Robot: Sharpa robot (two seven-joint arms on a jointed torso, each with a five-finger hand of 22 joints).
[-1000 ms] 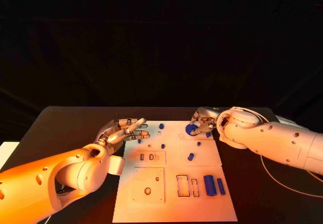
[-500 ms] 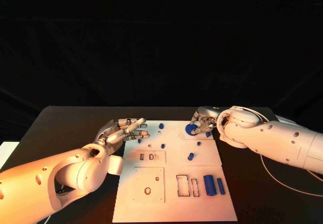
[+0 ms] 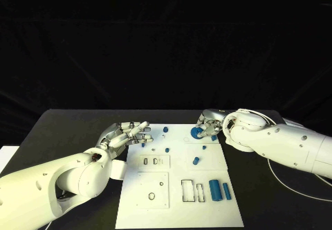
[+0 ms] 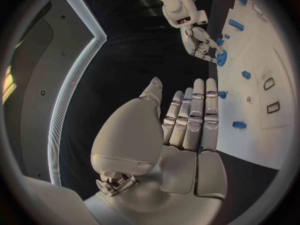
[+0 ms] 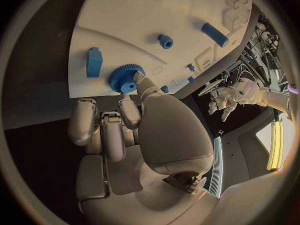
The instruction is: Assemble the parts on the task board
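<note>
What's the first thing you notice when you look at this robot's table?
The white task board in the middle of the black table, dotted with small blue parts. At its far end the right hand has fingers on a blue gear. The left hand is at the board's left edge, fingers apart and holding nothing.

One task board (image 3: 207,211), two hands (image 3: 131,134), roughly ten blue parts (image 3: 215,189)

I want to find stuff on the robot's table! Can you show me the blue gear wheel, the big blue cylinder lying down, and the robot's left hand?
blue gear (image 5: 127,78): right wrist view, on its toothed face.
big blue cylinder (image 3: 215,189): head view, middle of its side.
left hand (image 3: 129,133): head view, on the palm.
</note>
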